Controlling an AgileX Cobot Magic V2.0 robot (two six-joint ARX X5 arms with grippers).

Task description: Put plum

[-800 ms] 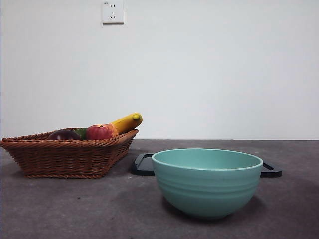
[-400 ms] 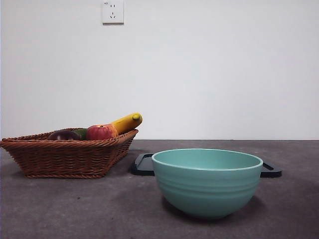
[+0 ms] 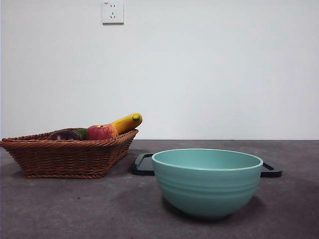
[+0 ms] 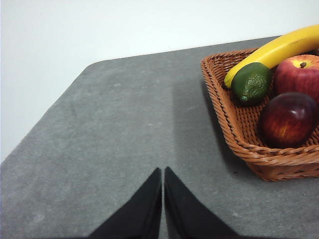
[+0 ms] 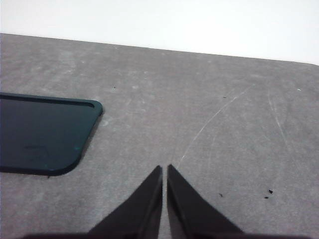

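The plum (image 4: 287, 119) is seen lying in the basket (image 4: 234, 129) beside an apple (image 4: 298, 77), while the left gripper (image 4: 163, 172) and right gripper (image 5: 164, 169) are held closed and empty above the table (image 4: 109, 134).

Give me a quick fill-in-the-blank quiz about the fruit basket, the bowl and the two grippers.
1. The plum lies in the wicker ____.
2. The bowl in front of the dark tray is colored ____.
3. The left gripper and right gripper both have their jaws ____.

Missing words: basket; teal; shut
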